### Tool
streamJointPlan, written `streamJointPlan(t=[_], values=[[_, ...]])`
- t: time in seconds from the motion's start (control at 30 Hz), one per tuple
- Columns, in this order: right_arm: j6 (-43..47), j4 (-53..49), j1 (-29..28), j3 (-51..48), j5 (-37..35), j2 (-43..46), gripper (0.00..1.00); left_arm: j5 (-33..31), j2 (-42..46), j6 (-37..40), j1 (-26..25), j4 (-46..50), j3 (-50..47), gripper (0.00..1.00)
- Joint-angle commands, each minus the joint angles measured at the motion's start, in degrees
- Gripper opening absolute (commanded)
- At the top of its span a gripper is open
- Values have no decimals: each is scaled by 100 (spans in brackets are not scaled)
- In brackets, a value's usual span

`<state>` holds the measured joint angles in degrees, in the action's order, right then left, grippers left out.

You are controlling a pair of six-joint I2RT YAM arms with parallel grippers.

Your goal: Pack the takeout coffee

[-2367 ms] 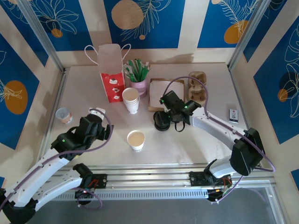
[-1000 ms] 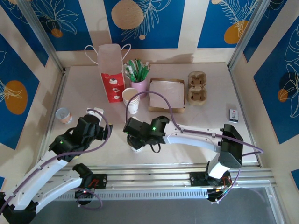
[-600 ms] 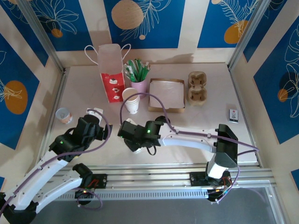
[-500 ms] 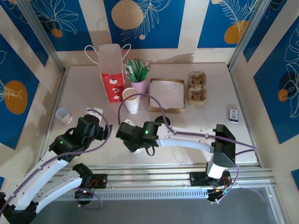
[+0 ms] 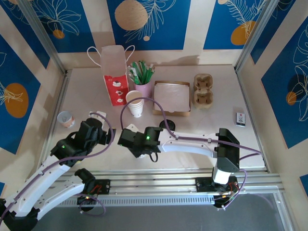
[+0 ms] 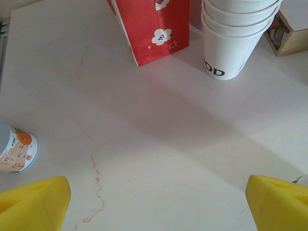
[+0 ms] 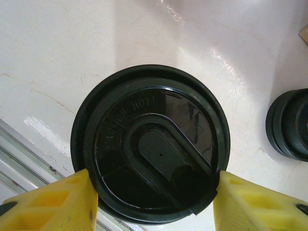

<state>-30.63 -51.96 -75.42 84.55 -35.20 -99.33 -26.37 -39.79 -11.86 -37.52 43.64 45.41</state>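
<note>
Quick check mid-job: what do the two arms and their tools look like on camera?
The left arm and right arm both have white links, black joint housings with small green lights, and a looping purple cable. The left tool and right tool each have two blocky yellow fingers.

A robot test cell dressed as a coffee stall: aluminium rails (image 5: 159,179) and blue printed panels (image 5: 168,24) enclose a pale surface (image 5: 221,86) carrying stacked paper cups (image 5: 135,103), a red bag (image 5: 116,90) and a pulp cup carrier (image 5: 202,90).
</note>
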Motion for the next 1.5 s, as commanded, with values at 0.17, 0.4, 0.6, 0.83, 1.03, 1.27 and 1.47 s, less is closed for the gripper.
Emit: streamJointPlan(t=[0.17,0.4,0.6,0.83,1.03,1.27,1.47], values=[[-338,-393,-52,-65,-162,202,56,89,59,38,89,-101,-50,94],[-380,-402,-41,-101,-7,144,57,108,41,39,112,-101,-50,94],[-516,-402,-17,-294,141,40,57,124,42,35,113,-93,-52,94],[-639,-116,112,-694,694,62,57,247,-32,34,122,-93,-42,94],[-548,-131,244,-709,936,36,56,632,-259,-100,142,-14,85,93],[-364,-75,282,-674,1009,56,56,2358,-1347,-1235,150,121,433,89],[-312,-185,195,-634,800,128,56,3070,-1573,-1980,149,-461,-10,86]])
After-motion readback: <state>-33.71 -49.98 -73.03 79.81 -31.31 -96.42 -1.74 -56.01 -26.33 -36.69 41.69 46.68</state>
